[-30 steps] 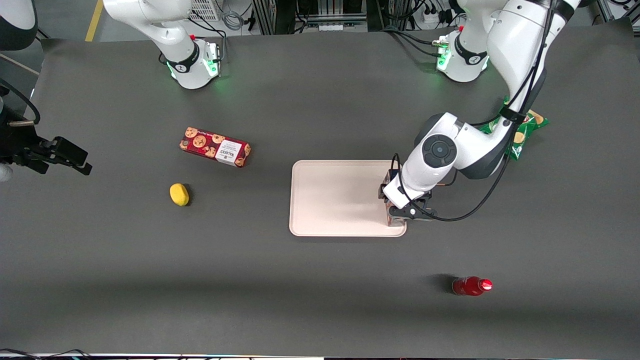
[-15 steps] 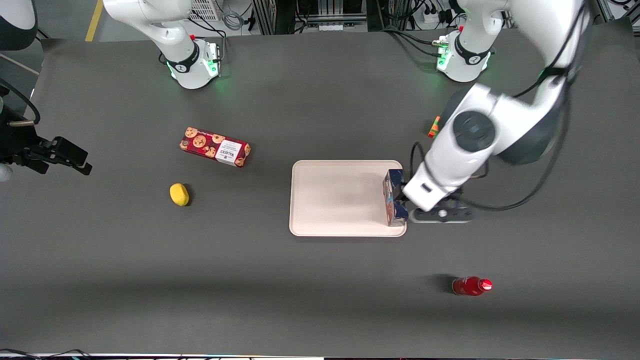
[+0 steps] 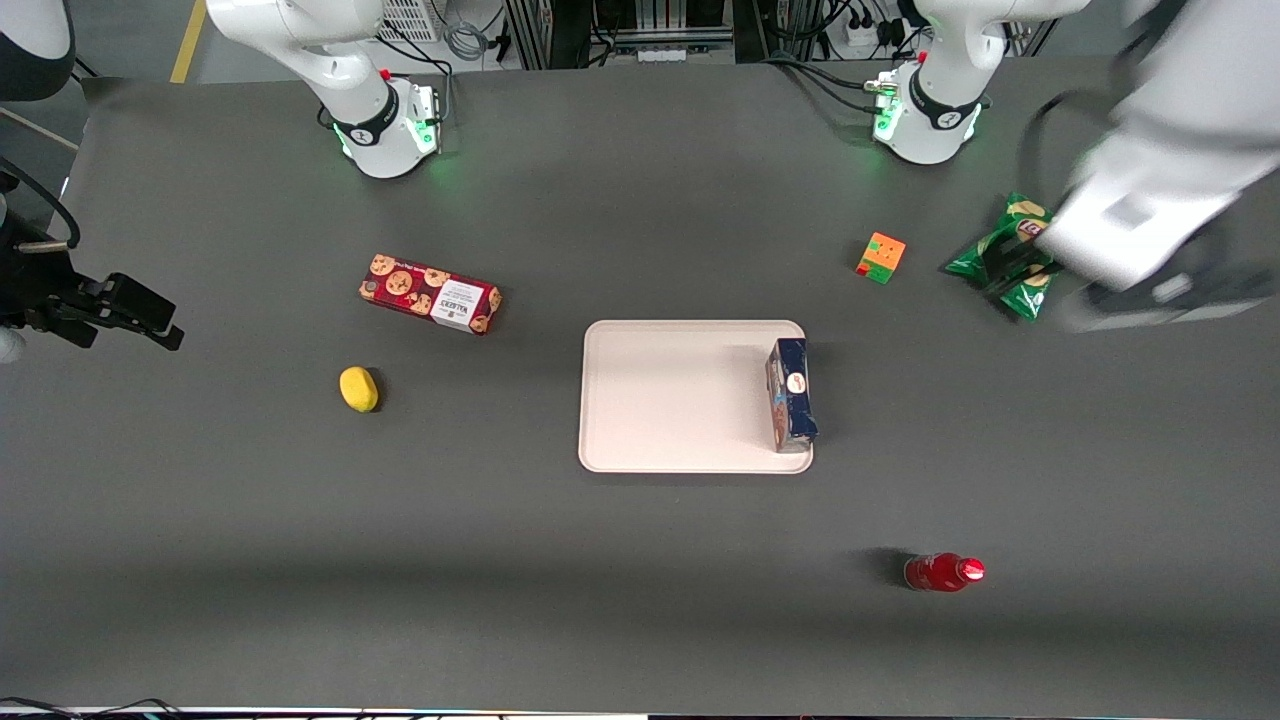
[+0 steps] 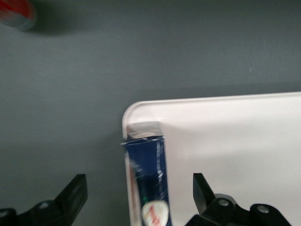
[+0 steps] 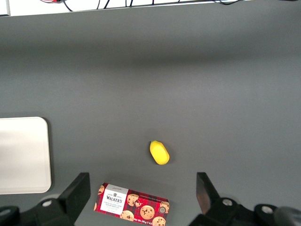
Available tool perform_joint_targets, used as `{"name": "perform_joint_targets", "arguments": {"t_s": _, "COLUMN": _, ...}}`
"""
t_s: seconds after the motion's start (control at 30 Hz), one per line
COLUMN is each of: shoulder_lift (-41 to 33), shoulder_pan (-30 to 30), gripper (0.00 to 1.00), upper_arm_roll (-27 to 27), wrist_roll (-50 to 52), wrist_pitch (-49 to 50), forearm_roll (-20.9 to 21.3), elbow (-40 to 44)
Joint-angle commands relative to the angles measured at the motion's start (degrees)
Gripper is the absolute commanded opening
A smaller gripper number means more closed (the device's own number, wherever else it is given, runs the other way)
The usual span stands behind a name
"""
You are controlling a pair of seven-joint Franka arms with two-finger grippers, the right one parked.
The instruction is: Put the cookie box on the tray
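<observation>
Currently the cookie box [image 3: 792, 394] sits on the tray [image 3: 670, 400], along the tray's edge toward the working arm's end of the surface [image 3: 640, 560], one end in the tray's rounded corner nearer the front camera. It's standing on a narrow side, dark blue face with a white round logo showing up. Nothing touching it. The tool [image 4: 140, 200] is open, fingers [image 4: 75, 193] spread wide with the box's end visible between them in the left wrist view, no contact with either finger. In the front view the left arm shows only as a motion-blurred white shape [image 3: 1150, 200] raised near the working arm's end of the surface, over the green chip bag [image 3: 1000, 262], well apart from the tray. Other items: colour cube [image 3: 881, 257] on the surface between tray and chip bag, farther from the front camera than the tray; red bottle [image 3: 944, 572] lying nearer the front camera than the tray; red chocolate-chip cookie box [image 3: 431, 293] and a yellow lemon-like object [image 3: 358, 389] toward the parked arm's end, both well apart from the tray.
</observation>
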State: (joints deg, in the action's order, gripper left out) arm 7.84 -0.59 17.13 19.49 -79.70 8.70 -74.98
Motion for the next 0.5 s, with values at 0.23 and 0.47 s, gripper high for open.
{"name": "perform_joint_targets", "arguments": {"t_s": 0.23, "shoulder_lift": -15.4, "shoulder_pan": -0.3, "gripper": 1.0, "upper_arm_roll": -16.3, "wrist_roll": -20.4, "wrist_pitch": 1.5, "forearm_roll": -6.2, "elbow": -13.3}}
{"name": "perform_joint_targets", "arguments": {"t_s": 0.47, "shoulder_lift": -20.1, "shoulder_pan": -0.3, "gripper": 1.0, "upper_arm_roll": -17.2, "wrist_roll": -20.6, "wrist_pitch": -7.1, "forearm_roll": -6.5, "elbow": -24.5}}
